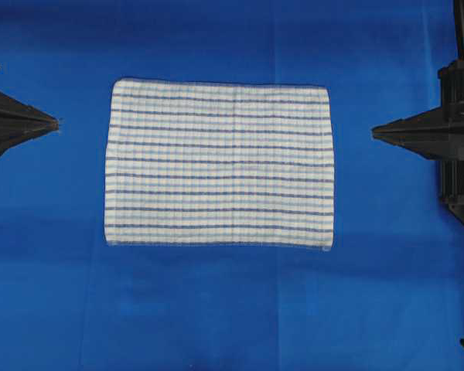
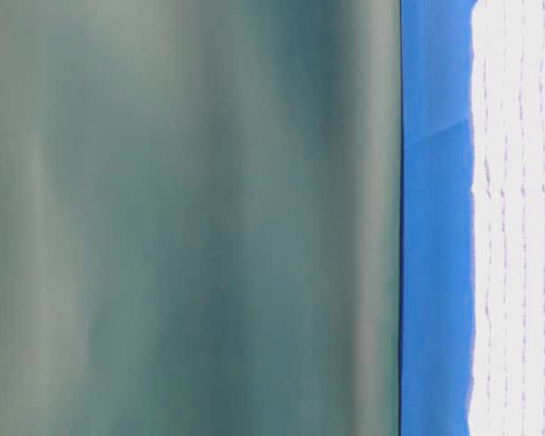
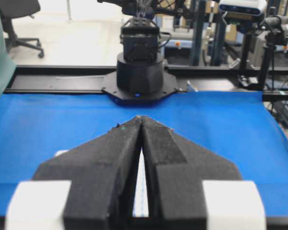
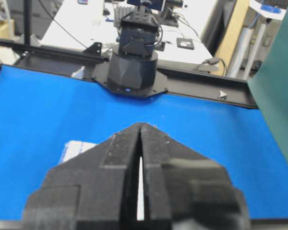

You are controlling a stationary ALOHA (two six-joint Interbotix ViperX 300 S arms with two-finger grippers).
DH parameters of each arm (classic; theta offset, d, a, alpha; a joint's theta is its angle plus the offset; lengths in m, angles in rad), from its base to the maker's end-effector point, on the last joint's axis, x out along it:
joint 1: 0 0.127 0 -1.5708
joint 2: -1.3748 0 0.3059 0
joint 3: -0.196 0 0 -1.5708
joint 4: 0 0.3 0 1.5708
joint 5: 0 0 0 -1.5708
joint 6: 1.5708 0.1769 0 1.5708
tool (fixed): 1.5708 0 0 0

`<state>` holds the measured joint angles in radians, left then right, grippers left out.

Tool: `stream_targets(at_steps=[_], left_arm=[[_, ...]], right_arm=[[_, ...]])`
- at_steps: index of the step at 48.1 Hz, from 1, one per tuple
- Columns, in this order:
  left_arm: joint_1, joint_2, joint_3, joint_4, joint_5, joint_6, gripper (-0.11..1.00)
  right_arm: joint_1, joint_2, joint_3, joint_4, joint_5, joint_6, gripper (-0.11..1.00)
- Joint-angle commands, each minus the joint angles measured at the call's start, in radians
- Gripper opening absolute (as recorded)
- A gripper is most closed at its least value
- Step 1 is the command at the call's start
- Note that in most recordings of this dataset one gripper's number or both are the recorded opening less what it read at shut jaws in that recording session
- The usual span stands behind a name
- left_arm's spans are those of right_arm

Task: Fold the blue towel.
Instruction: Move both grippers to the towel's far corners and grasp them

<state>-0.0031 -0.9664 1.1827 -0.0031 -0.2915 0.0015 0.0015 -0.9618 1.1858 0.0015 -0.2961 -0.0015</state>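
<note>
Across the middle of the blue table covering (image 1: 216, 309) lies the blue towel (image 1: 219, 164), a white woven rectangle crossed by thin dark-blue and light-blue stripes that run from side to side in the overhead view, with fainter lines the other way giving a soft check. It is spread flat in a single layer, its long sides toward the top and bottom of that view, its corners slightly rounded and its lower right corner a little ragged. All four edges show, and bare covering surrounds the cloth on every side, widest below it. The left gripper (image 1: 56, 122) sits to the left of the towel, its tip level with the upper half of the cloth and apart from the left edge, a strip of covering between them. The right gripper (image 1: 375, 133) sits to the right, likewise apart from the right edge and level with the upper half. Both point inward at the towel with their fingers pressed together at the tips and nothing between them; the wrist views show the black foam pads (image 3: 134, 139) meeting in a point. At table level the towel's edge (image 2: 518, 218) shows beside a strip of blue covering and a blurred grey-green surface (image 2: 191, 218).
</note>
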Motion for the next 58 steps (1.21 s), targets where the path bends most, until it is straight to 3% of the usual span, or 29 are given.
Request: stream_targets(at_steps=[1,14,24,29,34,40,42,46,58], left_arm=[[0.003,0.003,-0.025,-0.035,-0.006,-0.005,0.0],[0.026,0.02,-0.018,-0.034,-0.005,0.008,0.0],[0.109,0.074,-0.005,-0.034,-0.006,0.006,0.0],[0.153,0.118,0.002,-0.035,-0.005,0.006,0.01],[0.195,0.183,0.0,-0.035,-0.006,0.005,0.16],[0.239,0.268,-0.002,-0.035,-0.017,-0.006,0.52],[0.258,0.31,-0.002,-0.037,-0.02,-0.006,0.63],[0.293,0.377,-0.003,-0.037,-0.031,-0.005,0.76],[0.394,0.592,-0.008,-0.04,-0.097,-0.008,0.69]], right_arm=[[-0.008,0.011,-0.031,0.002,0.0,0.002,0.0],[-0.026,0.058,-0.052,0.02,0.06,0.005,0.0],[-0.11,0.109,-0.043,0.075,0.063,0.006,0.01],[-0.15,0.152,-0.04,0.098,0.063,0.006,0.1],[-0.195,0.206,-0.037,0.12,0.06,0.006,0.35],[-0.258,0.301,-0.04,0.138,0.057,0.005,0.7],[-0.278,0.333,-0.04,0.138,0.051,0.005,0.78],[-0.324,0.407,-0.037,0.141,0.026,0.006,0.77],[-0.411,0.606,-0.038,0.143,-0.066,0.006,0.73]])
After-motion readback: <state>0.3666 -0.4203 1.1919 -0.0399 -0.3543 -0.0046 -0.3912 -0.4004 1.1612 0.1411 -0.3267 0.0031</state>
